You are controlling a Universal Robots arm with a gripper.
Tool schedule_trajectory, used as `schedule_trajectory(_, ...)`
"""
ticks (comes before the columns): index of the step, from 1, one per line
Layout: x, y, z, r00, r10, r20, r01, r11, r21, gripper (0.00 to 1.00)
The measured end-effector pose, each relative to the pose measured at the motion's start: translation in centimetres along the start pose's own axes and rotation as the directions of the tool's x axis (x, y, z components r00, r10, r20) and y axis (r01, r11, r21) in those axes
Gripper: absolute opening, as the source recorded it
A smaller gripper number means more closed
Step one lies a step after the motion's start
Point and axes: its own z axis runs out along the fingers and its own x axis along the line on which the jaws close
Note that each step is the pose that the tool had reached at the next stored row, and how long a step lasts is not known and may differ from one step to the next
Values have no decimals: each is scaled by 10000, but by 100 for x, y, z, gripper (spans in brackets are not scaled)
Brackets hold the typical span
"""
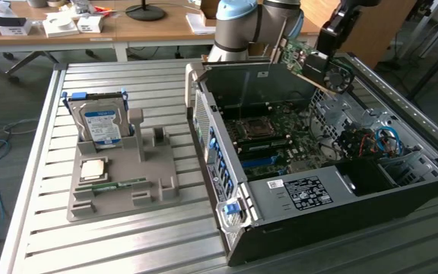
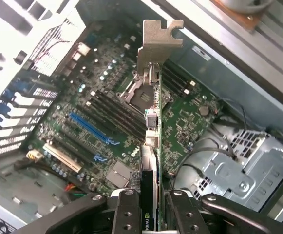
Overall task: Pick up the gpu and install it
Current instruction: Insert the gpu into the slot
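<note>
While the open computer case [image 1: 250, 85] lies beneath us, its motherboard [image 2: 190, 122] and blue slot [image 2: 93, 127] exposed, a tilted descent could jam the gpu [image 2: 152, 122] beside that slot. We hold it over the case's far side, toward the exterior view's right, pinched edge-on between our gripper's [image 2: 153, 217] fingers [image 2: 127, 214].

The arm [image 1: 232, 45] is a silver-grey tube with pale blue joint caps [image 1: 238, 10]. The gripper [image 2: 153, 197] is matte black; its flat fingers [image 2: 127, 214] carry rows of small round screw holes.
</note>
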Motion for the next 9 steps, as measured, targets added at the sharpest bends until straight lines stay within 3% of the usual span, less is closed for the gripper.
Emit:
schedule_trajectory(5,0,0,0,9967,-805,-29,805,9968,-24,27)
schedule_trajectory(9,0,0,1,9894,-1453,-50,1453,9894,-45,27)
